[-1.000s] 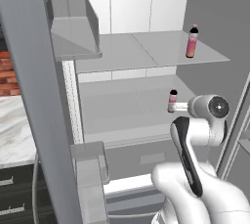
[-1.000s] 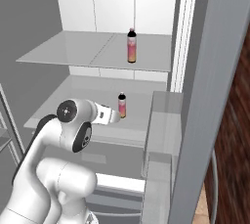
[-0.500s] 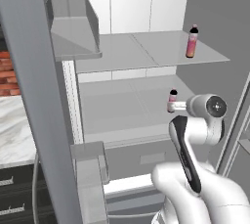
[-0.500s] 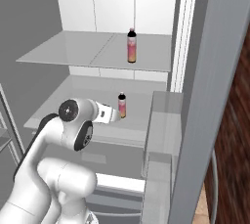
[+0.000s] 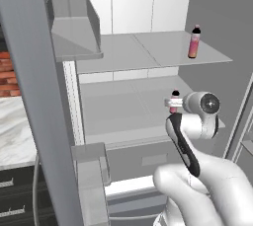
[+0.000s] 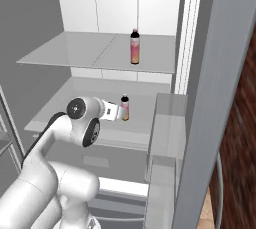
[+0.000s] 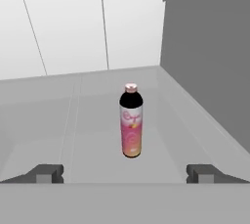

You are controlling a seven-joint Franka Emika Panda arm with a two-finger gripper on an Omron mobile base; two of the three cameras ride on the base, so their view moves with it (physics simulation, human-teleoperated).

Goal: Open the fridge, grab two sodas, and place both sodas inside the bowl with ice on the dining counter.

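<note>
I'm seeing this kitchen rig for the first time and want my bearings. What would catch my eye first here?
Two pink sodas stand upright in the open fridge: the upper soda near the right edge of the higher shelf, the lower soda alone on the shelf below. The gripper is open and lined up with the lower soda, short of touching it. A grey door bin juts out at upper left.

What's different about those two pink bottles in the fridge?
The upper soda stands on the higher shelf, far from the arm; the lower soda stands one shelf down, right ahead of the open gripper. The upper soda is near its shelf's front edge; the lower sits further back. Both are upright, pink, dark-necked.
</note>
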